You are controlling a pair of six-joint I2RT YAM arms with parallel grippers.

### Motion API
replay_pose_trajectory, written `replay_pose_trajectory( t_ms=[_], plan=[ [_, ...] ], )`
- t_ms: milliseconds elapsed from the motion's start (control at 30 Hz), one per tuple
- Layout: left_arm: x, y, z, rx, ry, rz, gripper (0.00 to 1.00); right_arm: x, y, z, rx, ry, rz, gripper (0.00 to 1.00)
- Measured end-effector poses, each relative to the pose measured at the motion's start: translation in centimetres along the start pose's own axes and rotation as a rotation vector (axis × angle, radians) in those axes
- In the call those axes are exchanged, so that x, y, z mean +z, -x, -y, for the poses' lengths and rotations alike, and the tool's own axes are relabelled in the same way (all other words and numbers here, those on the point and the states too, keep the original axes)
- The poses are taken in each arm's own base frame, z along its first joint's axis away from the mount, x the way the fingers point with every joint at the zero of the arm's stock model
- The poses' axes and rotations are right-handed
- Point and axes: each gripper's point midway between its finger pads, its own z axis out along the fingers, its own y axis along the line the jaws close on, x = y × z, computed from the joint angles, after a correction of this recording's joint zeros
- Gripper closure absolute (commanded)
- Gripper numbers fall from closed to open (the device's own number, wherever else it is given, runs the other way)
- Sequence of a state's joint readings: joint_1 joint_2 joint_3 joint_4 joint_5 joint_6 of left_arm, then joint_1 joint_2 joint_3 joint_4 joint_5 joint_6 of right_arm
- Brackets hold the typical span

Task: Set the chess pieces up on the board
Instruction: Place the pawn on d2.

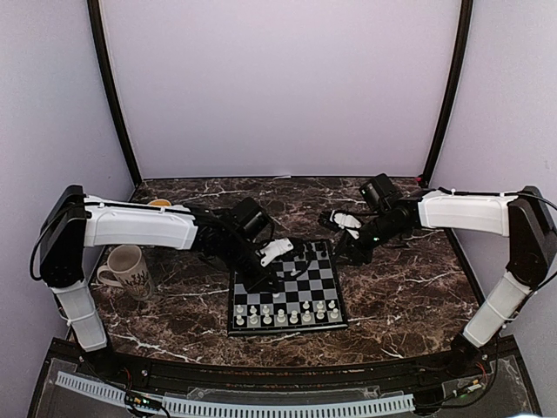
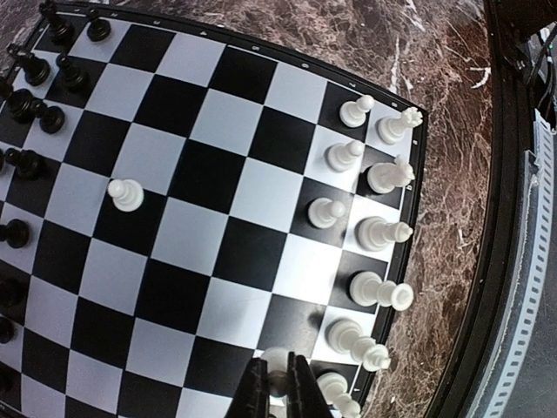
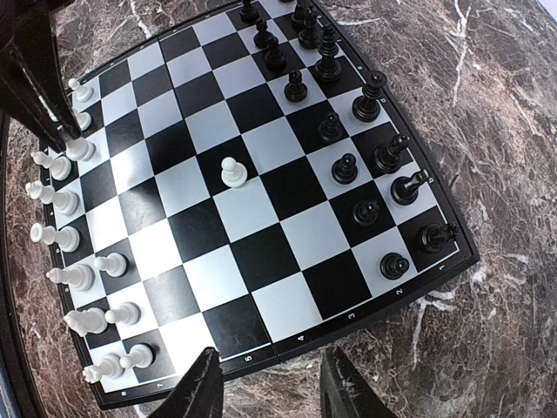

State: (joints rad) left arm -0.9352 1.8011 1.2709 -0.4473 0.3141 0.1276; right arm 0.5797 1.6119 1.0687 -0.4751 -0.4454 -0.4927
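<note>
Board [image 1: 288,329]: lay around mid-bench, nearer the near edge than the far one.
White chess pieces [image 2: 380,232]: stood in the two rows facing the near edge.
Left hand [image 2: 277,383]: clenched on a white pawn [image 3: 80,148] lifted above the board.
Mug [image 1: 127,270]: stood by the left edge, well apart from the checks.
Lone pawn [image 3: 231,171]: white, alone on a middle square.
Right hand [image 3: 274,380]: released, fingers spread, grasping nothing, above the right rim.
Black chess pieces [image 3: 345,167]: stood in the rows toward the far edge.
</note>
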Motion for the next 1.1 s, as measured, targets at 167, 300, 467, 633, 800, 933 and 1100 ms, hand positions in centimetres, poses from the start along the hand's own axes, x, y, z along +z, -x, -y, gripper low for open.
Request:
replay_pose_trajectory(
  t_ms=[167, 300, 467, 633, 800, 933, 1100],
  plan=[
    [0.9, -0.4, 1.0, 0.025, -0.024, -0.020, 0.98, 0.0, 0.0, 0.0, 0.000, 0.000, 0.000, 0.61],
    [1.9, -1.1, 1.2, 0.036, -0.034, -0.051, 0.97, 0.0, 0.0, 0.0, 0.000, 0.000, 0.000, 0.61],
    [2.9, -2.2, 1.3, 0.037, -0.041, -0.093, 0.97, 0.0, 0.0, 0.0, 0.000, 0.000, 0.000, 0.61],
    [2.9, -2.3, 1.5, 0.043, -0.042, -0.098, 0.97, 0.0, 0.0, 0.0, 0.000, 0.000, -0.001, 0.61],
    [3.0, -2.2, 1.5, 0.044, -0.042, -0.095, 0.95, 0.0, 0.0, 0.0, 0.000, 0.001, -0.001, 0.61],
    [3.1, -2.1, 1.4, 0.046, -0.040, -0.092, 0.94, 0.1, -0.1, 0.0, 0.001, 0.001, -0.002, 0.61],
    [3.2, -1.7, 1.5, 0.053, -0.037, -0.080, 0.93, 0.2, -0.2, 0.0, 0.003, 0.004, -0.006, 0.61]
  ],
)
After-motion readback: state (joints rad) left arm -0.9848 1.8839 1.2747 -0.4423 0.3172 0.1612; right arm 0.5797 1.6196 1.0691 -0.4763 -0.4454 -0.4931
